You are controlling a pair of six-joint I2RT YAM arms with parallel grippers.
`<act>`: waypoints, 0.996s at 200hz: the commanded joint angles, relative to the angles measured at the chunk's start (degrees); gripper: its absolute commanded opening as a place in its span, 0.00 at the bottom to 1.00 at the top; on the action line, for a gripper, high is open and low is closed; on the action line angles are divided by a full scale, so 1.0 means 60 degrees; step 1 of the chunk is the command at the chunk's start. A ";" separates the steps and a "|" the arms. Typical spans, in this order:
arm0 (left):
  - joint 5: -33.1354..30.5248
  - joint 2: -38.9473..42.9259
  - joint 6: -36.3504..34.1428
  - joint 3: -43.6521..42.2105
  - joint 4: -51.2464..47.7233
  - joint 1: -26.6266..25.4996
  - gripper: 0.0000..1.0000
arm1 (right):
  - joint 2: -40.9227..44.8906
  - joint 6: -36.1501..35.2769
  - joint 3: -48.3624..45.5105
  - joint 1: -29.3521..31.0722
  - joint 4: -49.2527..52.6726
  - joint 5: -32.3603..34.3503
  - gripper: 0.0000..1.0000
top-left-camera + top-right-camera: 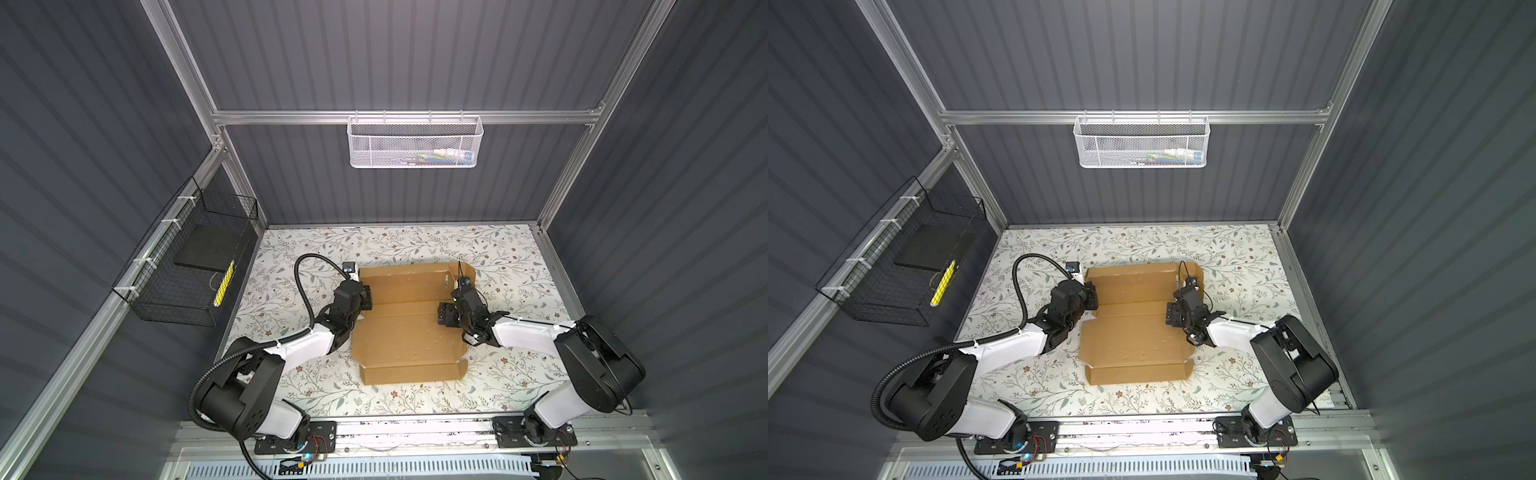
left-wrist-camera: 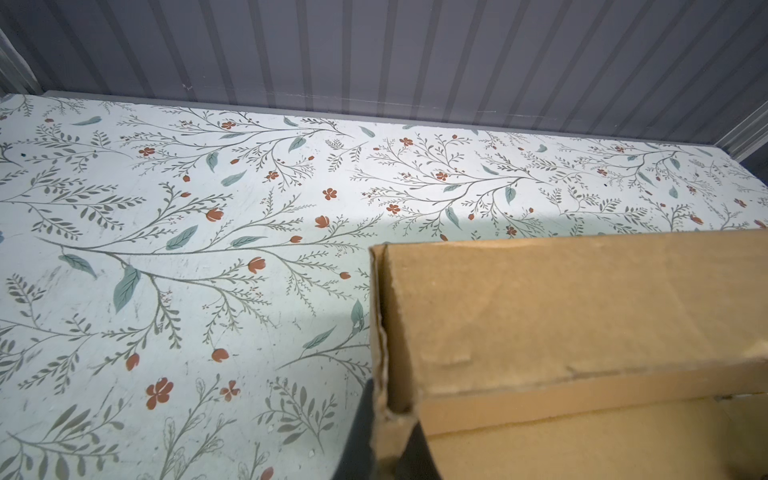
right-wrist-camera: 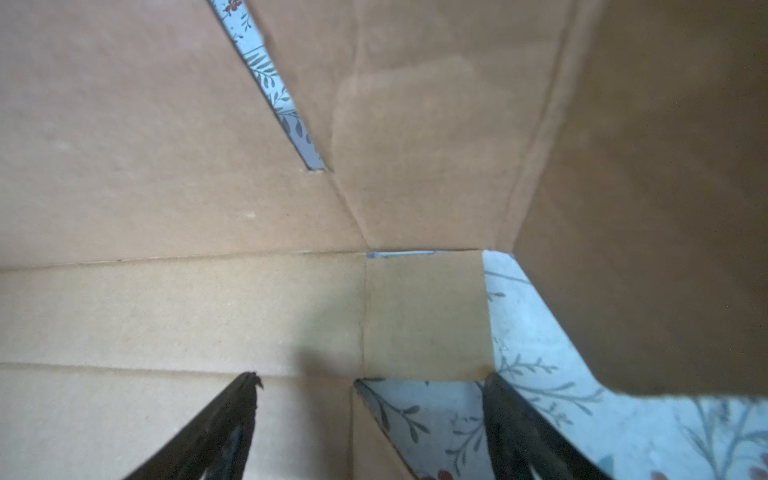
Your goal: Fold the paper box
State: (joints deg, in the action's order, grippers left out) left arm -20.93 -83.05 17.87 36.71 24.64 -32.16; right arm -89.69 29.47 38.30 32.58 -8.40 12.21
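The paper box (image 1: 405,328) (image 1: 1133,328) is a brown creased cardboard sheet lying mostly flat mid-table in both top views. My left gripper (image 1: 365,298) (image 1: 1090,299) is at its left edge. In the left wrist view this gripper (image 2: 388,440) is shut on the raised side flap's edge (image 2: 582,311). My right gripper (image 1: 444,316) (image 1: 1170,315) hovers at the box's right side. In the right wrist view it (image 3: 370,382) stands open astride a small tab (image 3: 424,316). One fingertip (image 3: 245,386) is over cardboard. A far right flap (image 1: 465,270) stands up.
A white mesh basket (image 1: 415,141) (image 1: 1140,141) hangs on the back wall. A black wire basket (image 1: 195,266) (image 1: 905,266) hangs on the left wall. The floral table (image 1: 311,249) is ringed by grey walls and an aluminium frame.
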 commanded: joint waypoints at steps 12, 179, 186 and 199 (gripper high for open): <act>0.0236 -0.0266 0.0201 0.0093 -0.0524 -0.0016 0.00 | -0.0024 0.0111 0.0061 -0.0082 -0.0332 0.0015 0.86; 0.0280 -0.0309 0.0215 0.0104 -0.0507 -0.0016 0.00 | -0.0034 0.0073 -0.0099 -0.0226 -0.1544 -0.0860 0.91; 0.0294 -0.0317 0.0215 0.0107 -0.0492 -0.0015 0.00 | -0.0048 0.0045 -0.0044 -0.0227 -0.1607 -0.0949 0.91; 0.0308 -0.0324 0.0215 0.0120 -0.0502 -0.0014 0.00 | -0.0028 -0.0002 0.0050 -0.0220 -0.1660 -0.1091 0.90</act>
State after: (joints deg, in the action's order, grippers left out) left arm -20.80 -83.15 17.85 36.71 24.82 -32.16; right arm -89.43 30.59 36.45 31.38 -15.40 8.93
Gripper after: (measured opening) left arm 0.075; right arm 0.907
